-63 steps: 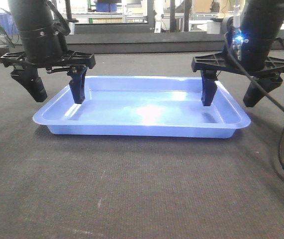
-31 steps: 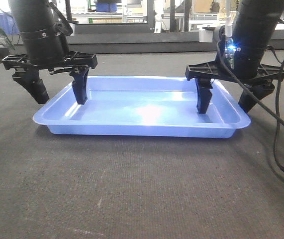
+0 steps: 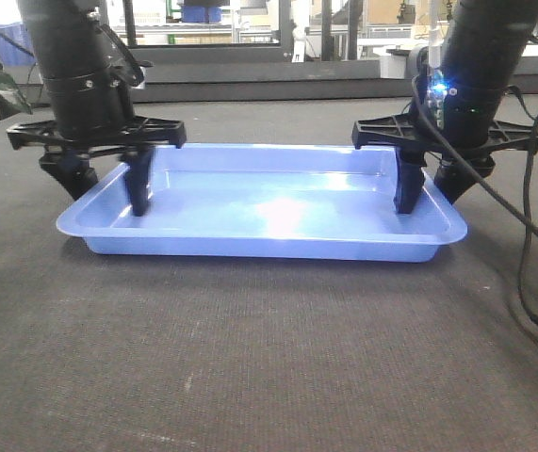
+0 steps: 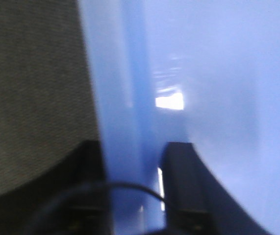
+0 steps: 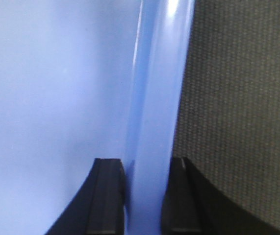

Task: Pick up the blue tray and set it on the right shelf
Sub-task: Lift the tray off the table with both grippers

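A black cable (image 3: 532, 273) is seen trailing down at the right of the dark textured worktop (image 3: 250, 358). Racks and frames (image 3: 278, 38) are noted well behind, too cluttered to be identified. Nothing is found lying in the blue tray (image 3: 269, 202).

Both arms are cut off by the top edge. The outer finger of each pincer is partly hidden behind the tray's rim. The left wrist view is blurred, and a cable (image 4: 130, 188) crosses its lower part.

The tray is found at mid-worktop, open side up and level, its long axis running left to right. The left pincer (image 3: 106, 188) is pinching the left short rim, one finger inside and one outside. The right pincer (image 3: 431, 188) is clamped likewise on the right short rim.
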